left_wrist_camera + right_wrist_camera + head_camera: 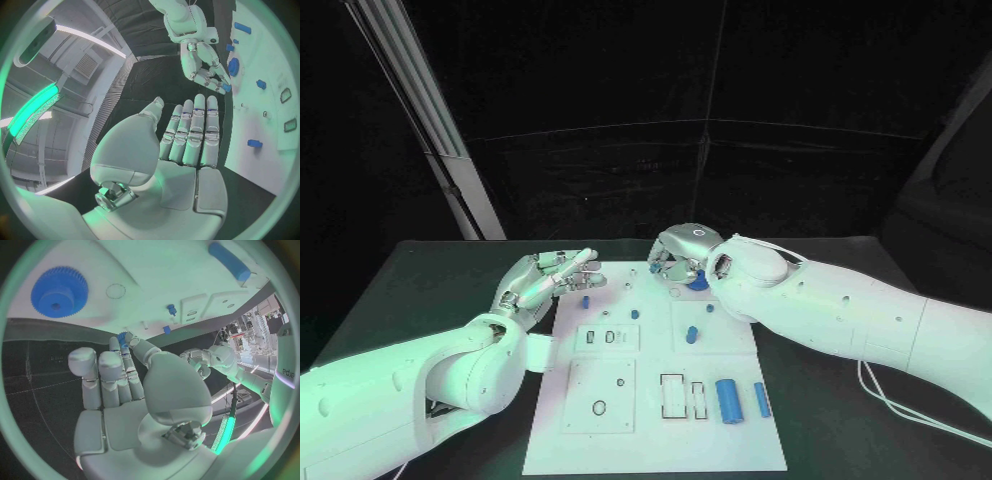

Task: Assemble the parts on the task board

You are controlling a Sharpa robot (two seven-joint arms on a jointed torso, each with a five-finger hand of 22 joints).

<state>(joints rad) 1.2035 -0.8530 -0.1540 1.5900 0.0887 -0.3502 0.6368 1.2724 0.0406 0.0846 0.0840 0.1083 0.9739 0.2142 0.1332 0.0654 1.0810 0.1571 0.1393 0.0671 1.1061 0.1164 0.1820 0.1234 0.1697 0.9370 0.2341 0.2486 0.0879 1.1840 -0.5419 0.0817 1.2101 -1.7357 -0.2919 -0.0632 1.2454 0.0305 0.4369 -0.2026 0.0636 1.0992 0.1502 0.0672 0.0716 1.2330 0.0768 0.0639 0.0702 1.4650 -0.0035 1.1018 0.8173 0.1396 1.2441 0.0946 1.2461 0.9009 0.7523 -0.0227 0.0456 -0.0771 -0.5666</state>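
The white task board [661, 440] lies in the middle of the table. At its far edge my right hand [678, 250] pinches a small blue part [122, 337] between thumb and fingertip, just beside a blue gear [697, 283] that sits on the board. My left hand [548, 280] hovers over the board's far left corner with its fingers [195, 131] straight, together and holding nothing. Two blue cylinders [728, 400] lie side by side near the board's front right. Small blue pegs [635, 313] stand in the board's far half.
Black outlined slots [672, 395] and holes mark the board's front half. A slanted metal pole [430, 110] rises behind the table's back left corner. A thin cable [906, 405] runs over the black table [430, 270] under my right arm.
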